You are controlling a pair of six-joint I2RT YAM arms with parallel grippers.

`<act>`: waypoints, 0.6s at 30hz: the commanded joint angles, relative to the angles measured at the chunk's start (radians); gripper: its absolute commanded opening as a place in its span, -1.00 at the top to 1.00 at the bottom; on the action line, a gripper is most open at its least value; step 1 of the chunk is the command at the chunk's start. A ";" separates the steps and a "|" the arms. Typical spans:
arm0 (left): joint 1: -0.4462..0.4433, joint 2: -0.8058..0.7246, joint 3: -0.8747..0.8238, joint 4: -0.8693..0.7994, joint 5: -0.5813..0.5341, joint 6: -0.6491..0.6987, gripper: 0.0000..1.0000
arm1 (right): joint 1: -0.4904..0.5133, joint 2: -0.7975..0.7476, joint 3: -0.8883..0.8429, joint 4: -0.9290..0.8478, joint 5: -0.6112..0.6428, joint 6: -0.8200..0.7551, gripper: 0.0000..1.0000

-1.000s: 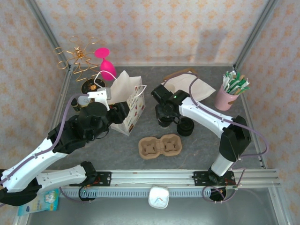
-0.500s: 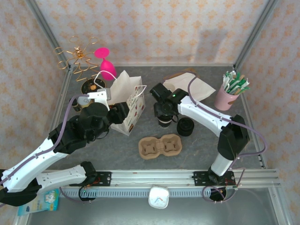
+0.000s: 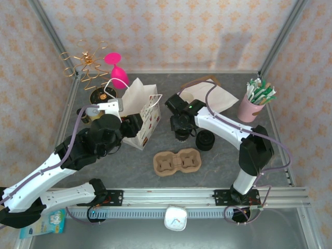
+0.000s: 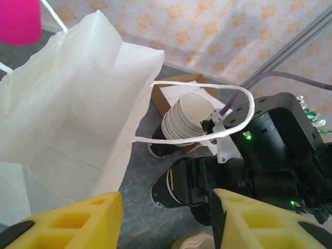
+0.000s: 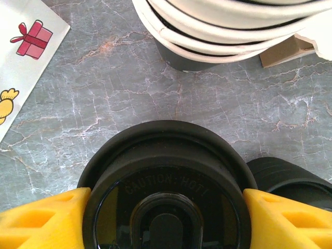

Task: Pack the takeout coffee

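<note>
The takeout coffee (image 5: 166, 192), a black cup under a black lid marked "CAUTION HOT", stands on the grey table between the white paper bag (image 3: 142, 111) and the cardboard cup carrier (image 3: 177, 161). My right gripper (image 5: 166, 203) comes down over it, a yellow finger pressed against each side of the lid rim. From above, this gripper (image 3: 181, 124) hides most of the coffee (image 3: 181, 136). My left gripper (image 4: 165, 207) is open at the bag's (image 4: 67, 119) right side, with nothing between its fingers. It faces the coffee (image 4: 171, 194).
A stack of lidless cream cups (image 4: 187, 116) stands just behind the coffee, and loose black lids (image 3: 205, 140) lie to its right. A pink cup of sachets (image 3: 251, 106) is at the right, with a pink goblet (image 3: 118, 72) and a gold rack (image 3: 85, 65) at the back left.
My right gripper has shifted slightly left and back over the coffee. The left arm has barely moved.
</note>
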 commanded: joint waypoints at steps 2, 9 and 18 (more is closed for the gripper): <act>0.013 -0.012 -0.008 -0.021 -0.029 0.014 0.00 | 0.007 0.003 -0.008 -0.001 0.032 0.003 -0.45; 0.015 -0.010 -0.012 -0.019 -0.025 0.016 -0.01 | 0.007 0.013 -0.010 -0.006 0.056 0.006 -0.51; 0.019 -0.009 -0.012 -0.019 -0.025 0.017 -0.02 | 0.007 -0.013 0.006 -0.007 0.024 0.003 -0.64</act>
